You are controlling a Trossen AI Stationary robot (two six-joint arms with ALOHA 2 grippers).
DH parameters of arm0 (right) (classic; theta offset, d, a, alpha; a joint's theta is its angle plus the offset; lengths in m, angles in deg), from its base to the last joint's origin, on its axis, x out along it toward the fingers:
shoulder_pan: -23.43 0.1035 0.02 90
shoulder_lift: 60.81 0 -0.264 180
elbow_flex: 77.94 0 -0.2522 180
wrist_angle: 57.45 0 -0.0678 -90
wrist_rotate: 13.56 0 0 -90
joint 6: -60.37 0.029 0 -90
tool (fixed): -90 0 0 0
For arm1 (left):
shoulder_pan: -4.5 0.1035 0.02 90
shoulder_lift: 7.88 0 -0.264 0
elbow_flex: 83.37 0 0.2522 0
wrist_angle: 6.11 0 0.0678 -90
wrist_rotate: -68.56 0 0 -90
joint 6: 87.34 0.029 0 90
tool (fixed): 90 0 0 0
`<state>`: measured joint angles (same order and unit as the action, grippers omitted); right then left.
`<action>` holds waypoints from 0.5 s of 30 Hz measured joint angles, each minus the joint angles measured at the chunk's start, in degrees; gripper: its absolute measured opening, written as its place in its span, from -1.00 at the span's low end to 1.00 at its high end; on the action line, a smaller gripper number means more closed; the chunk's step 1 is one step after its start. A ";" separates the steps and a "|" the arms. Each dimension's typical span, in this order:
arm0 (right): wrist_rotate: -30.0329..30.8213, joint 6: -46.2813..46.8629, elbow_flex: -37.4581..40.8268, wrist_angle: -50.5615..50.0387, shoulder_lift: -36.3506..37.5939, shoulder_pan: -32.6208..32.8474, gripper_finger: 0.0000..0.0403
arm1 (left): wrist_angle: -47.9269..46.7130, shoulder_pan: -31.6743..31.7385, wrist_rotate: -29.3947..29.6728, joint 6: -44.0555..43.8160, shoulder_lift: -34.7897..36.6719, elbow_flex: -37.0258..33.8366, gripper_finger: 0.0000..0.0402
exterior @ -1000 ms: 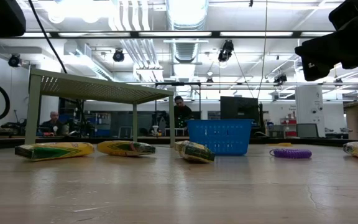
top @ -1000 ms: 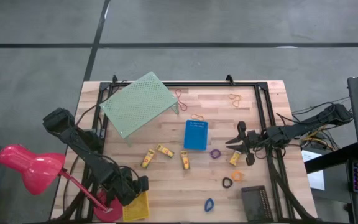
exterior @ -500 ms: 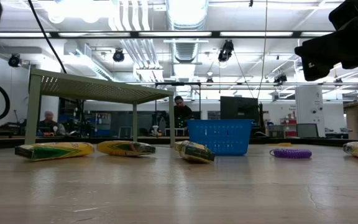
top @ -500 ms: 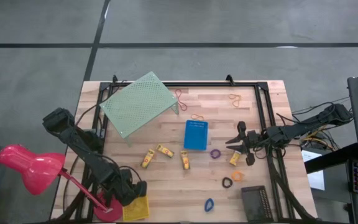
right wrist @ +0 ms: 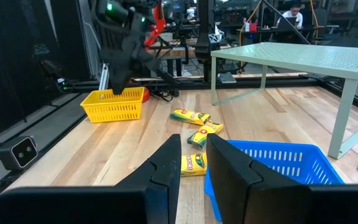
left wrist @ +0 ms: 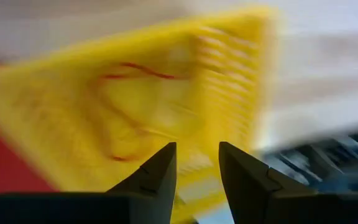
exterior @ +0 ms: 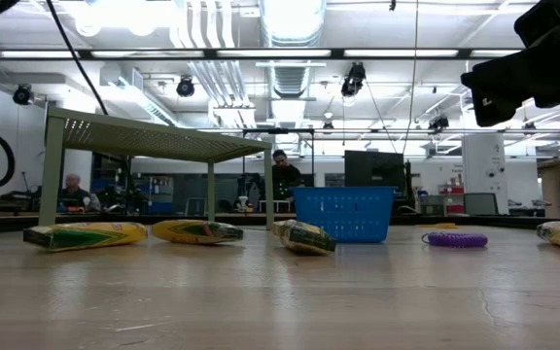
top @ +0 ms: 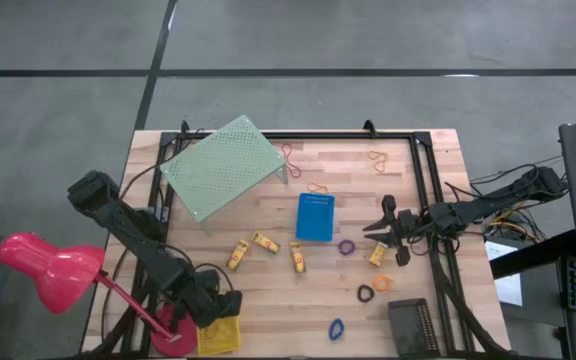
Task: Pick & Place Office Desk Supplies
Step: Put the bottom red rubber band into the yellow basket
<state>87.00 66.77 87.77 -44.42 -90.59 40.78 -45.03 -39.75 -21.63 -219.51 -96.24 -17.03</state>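
Observation:
Four yellow-gold pieces lie flat on the table (top: pixel 238 254) (top: pixel 264 241) (top: pixel 297 257) (top: pixel 378 255). Purple (top: pixel 346 246), black (top: pixel 365 293), orange (top: pixel 382 282) and blue (top: pixel 336 328) rings lie near them. Tan-orange rubber bands rest toward the far edge (top: pixel 378 157) (top: pixel 316 188). My left gripper (top: pixel 223 305) (left wrist: pixel 197 149) is open just above the yellow bin (left wrist: pixel 135 93), which holds thin reddish bands. My right gripper (top: pixel 378 228) (right wrist: pixel 192 140) hovers open above the rightmost yellow piece and touches nothing.
The blue bin (top: pixel 315 216) stands mid-table, the black bin (top: pixel 413 325) at the near right, and the yellow bin (top: pixel 220 335) at the near left beside a pink lamp (top: pixel 48 270). The pale green riser (top: pixel 223 165) stands at the far left. People are in the room behind.
My left gripper has shifted slightly toward the near edge over the yellow bin, and its wrist view is blurred by motion.

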 joint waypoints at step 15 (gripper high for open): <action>0.00 0.00 0.00 0.00 0.00 0.00 -0.60 | 2.93 5.76 33.32 47.60 13.89 -0.09 -0.37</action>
<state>87.00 66.77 87.77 -44.42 -90.59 40.78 -42.10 -33.99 11.69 -171.91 -82.35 -17.12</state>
